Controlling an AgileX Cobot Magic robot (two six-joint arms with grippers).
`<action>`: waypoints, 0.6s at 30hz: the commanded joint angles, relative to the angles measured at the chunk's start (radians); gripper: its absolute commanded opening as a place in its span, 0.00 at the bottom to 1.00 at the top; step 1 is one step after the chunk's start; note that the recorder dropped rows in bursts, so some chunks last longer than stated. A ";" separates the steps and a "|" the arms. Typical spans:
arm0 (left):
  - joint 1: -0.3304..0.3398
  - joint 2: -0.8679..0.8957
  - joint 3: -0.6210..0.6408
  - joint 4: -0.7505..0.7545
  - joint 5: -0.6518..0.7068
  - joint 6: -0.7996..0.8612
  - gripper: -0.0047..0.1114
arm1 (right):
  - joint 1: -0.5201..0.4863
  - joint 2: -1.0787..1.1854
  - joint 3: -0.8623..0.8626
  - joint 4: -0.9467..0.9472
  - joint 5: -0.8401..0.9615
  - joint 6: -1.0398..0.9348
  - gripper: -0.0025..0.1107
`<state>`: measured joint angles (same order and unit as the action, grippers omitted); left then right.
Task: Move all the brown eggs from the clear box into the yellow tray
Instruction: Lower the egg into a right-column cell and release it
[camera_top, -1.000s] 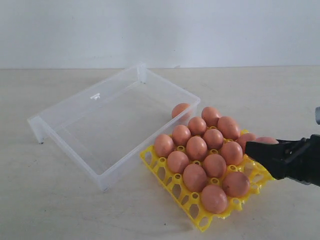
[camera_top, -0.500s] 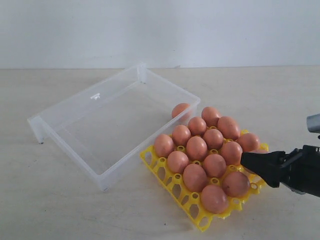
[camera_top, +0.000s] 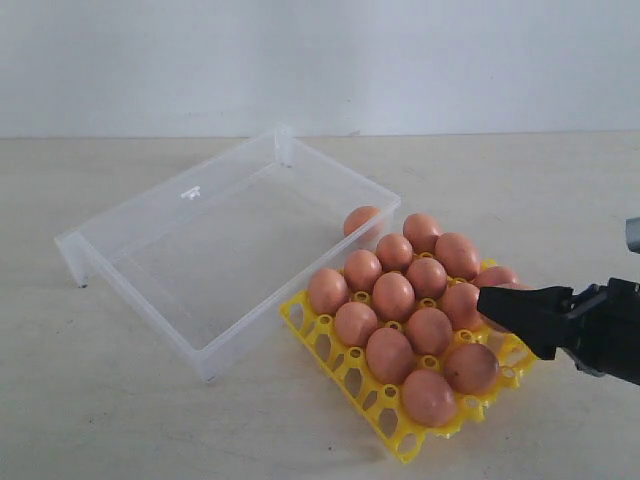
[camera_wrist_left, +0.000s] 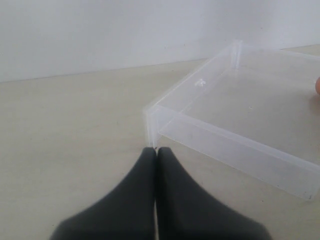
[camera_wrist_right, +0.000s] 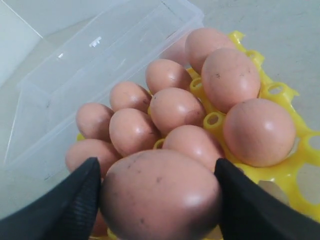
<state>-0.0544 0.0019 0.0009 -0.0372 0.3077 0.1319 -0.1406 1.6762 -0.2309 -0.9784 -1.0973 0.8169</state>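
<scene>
The yellow tray (camera_top: 400, 440) holds several brown eggs (camera_top: 392, 295) in its cups. One more brown egg (camera_top: 360, 220) lies in the clear box (camera_top: 150, 290), against the wall nearest the tray. My right gripper (camera_top: 500, 305) hangs over the tray's right side. In the right wrist view it (camera_wrist_right: 157, 172) is shut on a brown egg (camera_wrist_right: 160, 197), a finger touching each end, just above the tray (camera_wrist_right: 280, 172). My left gripper (camera_wrist_left: 156, 150) is shut and empty, its tips well away from the clear box (camera_wrist_left: 240, 150). It does not show in the exterior view.
The box and tray sit side by side on a pale tabletop (camera_top: 100, 420), with a white wall (camera_top: 320, 60) behind. Bare table lies left of the box and in front of the tray.
My right gripper has shifted left over the tray, dipping and then rising slightly, with its jaw width unchanged. The eggs in the tray and box have stayed put.
</scene>
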 joint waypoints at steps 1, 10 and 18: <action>0.003 -0.002 -0.001 0.002 -0.004 0.000 0.00 | 0.001 -0.001 -0.003 -0.002 -0.013 0.037 0.63; 0.003 -0.002 -0.001 0.002 -0.004 0.000 0.00 | 0.001 -0.001 -0.003 0.070 -0.013 0.000 0.63; 0.003 -0.002 -0.001 0.002 -0.004 0.000 0.00 | 0.001 -0.060 -0.025 0.101 -0.124 0.018 0.63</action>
<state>-0.0544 0.0019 0.0009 -0.0372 0.3077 0.1319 -0.1406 1.6570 -0.2344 -0.8713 -1.1922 0.8231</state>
